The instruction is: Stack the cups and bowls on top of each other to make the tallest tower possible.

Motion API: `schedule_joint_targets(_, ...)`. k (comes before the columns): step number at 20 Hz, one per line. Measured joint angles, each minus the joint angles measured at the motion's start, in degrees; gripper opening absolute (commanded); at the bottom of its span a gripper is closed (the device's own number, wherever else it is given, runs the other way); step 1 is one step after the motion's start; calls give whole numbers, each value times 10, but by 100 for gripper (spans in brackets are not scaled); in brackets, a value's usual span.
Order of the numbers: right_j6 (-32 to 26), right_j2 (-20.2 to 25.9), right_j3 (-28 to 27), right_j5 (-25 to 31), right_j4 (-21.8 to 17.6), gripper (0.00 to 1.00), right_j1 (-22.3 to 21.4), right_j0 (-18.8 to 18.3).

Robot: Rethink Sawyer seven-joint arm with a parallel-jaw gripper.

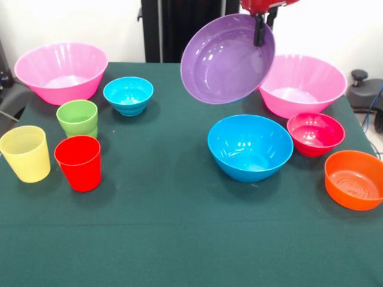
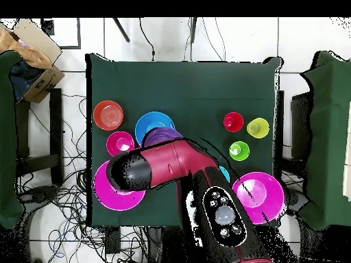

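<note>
Going left to right in the front view: a big pink bowl, a yellow cup, a green cup, a red cup and a small cyan bowl sit on the green bench. Then the purple bowl hangs tipped in the air, with the tool pinched on its rim. Under it sits the blue bowl. Next come the second pink bowl, the crimson bowl and the orange bowl.

I think no tower is built yet. The next move looks like setting the purple bowl flat into the blue one.

That makes three cups and seven bowls.
</note>
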Motion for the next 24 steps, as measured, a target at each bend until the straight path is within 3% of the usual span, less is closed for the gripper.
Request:
schedule_joint_targets(12,0,6,-4,24,0,0,-3,-12)
schedule_joint_targets(24,0,42,-1,30,19,0,-50,-44)
